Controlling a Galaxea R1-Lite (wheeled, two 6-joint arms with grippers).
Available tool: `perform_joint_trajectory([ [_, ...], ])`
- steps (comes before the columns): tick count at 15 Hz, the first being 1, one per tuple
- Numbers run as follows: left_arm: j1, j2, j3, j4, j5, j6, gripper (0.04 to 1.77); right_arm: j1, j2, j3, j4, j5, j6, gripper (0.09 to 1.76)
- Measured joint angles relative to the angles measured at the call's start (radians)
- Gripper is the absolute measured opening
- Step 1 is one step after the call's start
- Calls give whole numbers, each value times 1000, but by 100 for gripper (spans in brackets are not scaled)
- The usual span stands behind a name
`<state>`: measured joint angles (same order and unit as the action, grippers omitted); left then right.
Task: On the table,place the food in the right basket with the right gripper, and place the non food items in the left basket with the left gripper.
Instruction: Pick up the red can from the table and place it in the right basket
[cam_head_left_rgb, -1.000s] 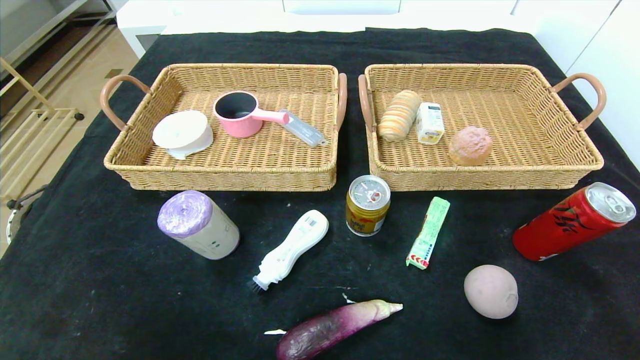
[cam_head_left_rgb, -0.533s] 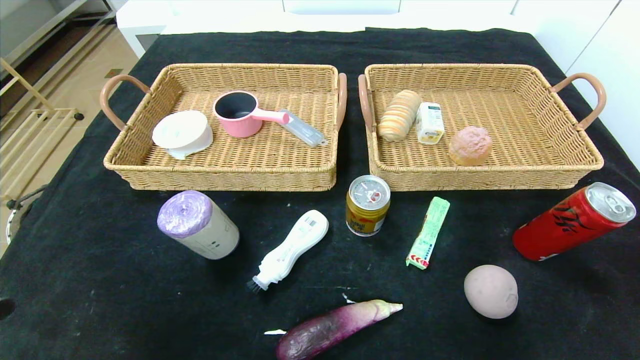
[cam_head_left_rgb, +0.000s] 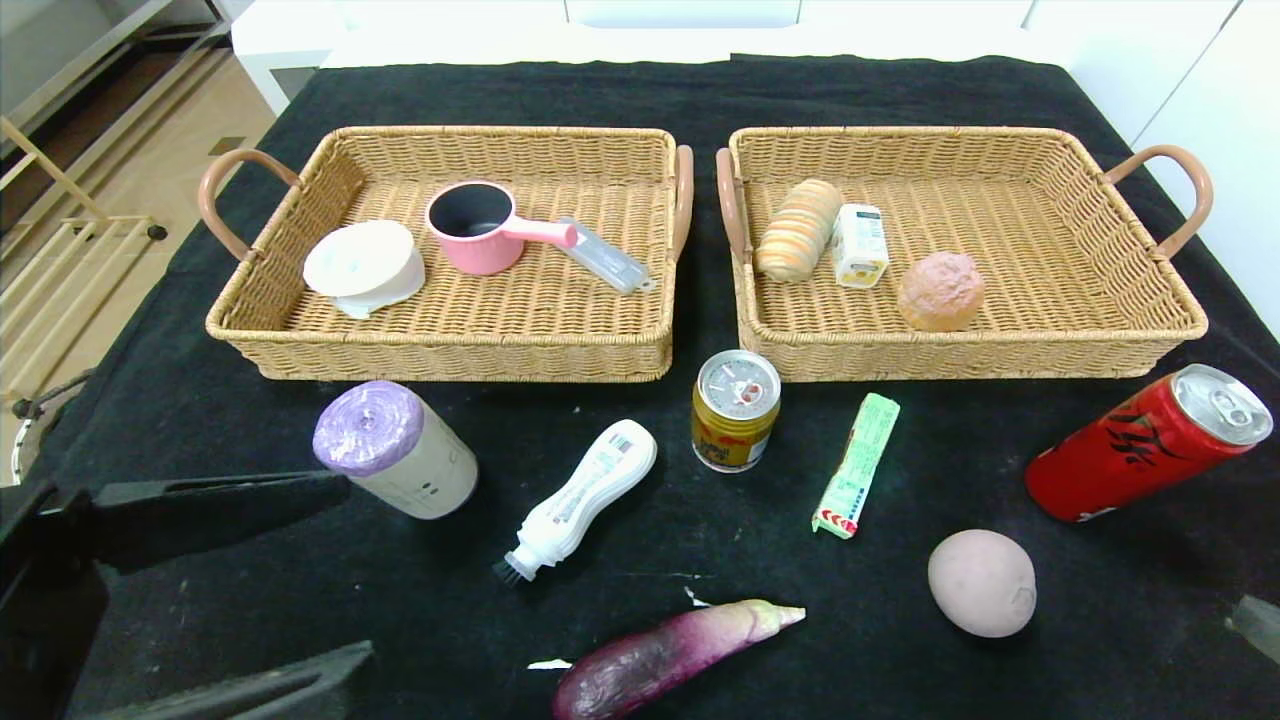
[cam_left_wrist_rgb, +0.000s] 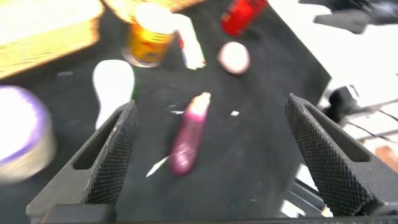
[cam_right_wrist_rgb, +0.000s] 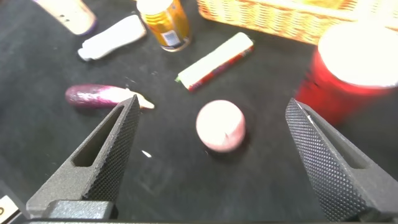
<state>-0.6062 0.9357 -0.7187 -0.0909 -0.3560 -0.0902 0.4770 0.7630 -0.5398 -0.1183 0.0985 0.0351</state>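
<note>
On the black table (cam_head_left_rgb: 180, 400) in front of the baskets lie the beige roll (cam_head_left_rgb: 395, 450) with a purple top, the white brush (cam_head_left_rgb: 580, 497), a gold can (cam_head_left_rgb: 735, 410), a green stick pack (cam_head_left_rgb: 857, 465), a red can (cam_head_left_rgb: 1140, 445), a potato (cam_head_left_rgb: 981, 583) and an eggplant (cam_head_left_rgb: 665, 655). My left gripper (cam_head_left_rgb: 355, 570) is open at the near left, just short of the roll, with nothing between its fingers. Its wrist view looks past the eggplant (cam_left_wrist_rgb: 189, 134). My right gripper (cam_right_wrist_rgb: 212, 106) is open to the right of the potato (cam_right_wrist_rgb: 221, 126); only a sliver (cam_head_left_rgb: 1255, 620) shows at the head view's edge.
The left basket (cam_head_left_rgb: 440, 345) holds a pink saucepan (cam_head_left_rgb: 475, 228), a white lidded bowl (cam_head_left_rgb: 362, 265) and a grey tool (cam_head_left_rgb: 605, 258). The right basket (cam_head_left_rgb: 970, 350) holds a striped bread roll (cam_head_left_rgb: 798, 230), a small carton (cam_head_left_rgb: 860, 245) and a brown bun (cam_head_left_rgb: 940, 290).
My left gripper has come into the head view from the near left corner, and a sliver of the right arm has appeared at the right edge. Nothing on the table has moved.
</note>
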Motion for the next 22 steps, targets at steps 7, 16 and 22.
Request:
perform_joint_trajectory([
  [7, -97, 134, -9, -53, 6, 2, 172, 66, 137, -10, -63, -4, -5, 171],
  [16, -98, 151, 2, -63, 12, 1, 172, 62, 127, -3, -8, -56, -6, 171],
  [22, -97, 144, 3, -63, 14, 0, 172, 0, 35, -42, 227, -109, 2, 171],
])
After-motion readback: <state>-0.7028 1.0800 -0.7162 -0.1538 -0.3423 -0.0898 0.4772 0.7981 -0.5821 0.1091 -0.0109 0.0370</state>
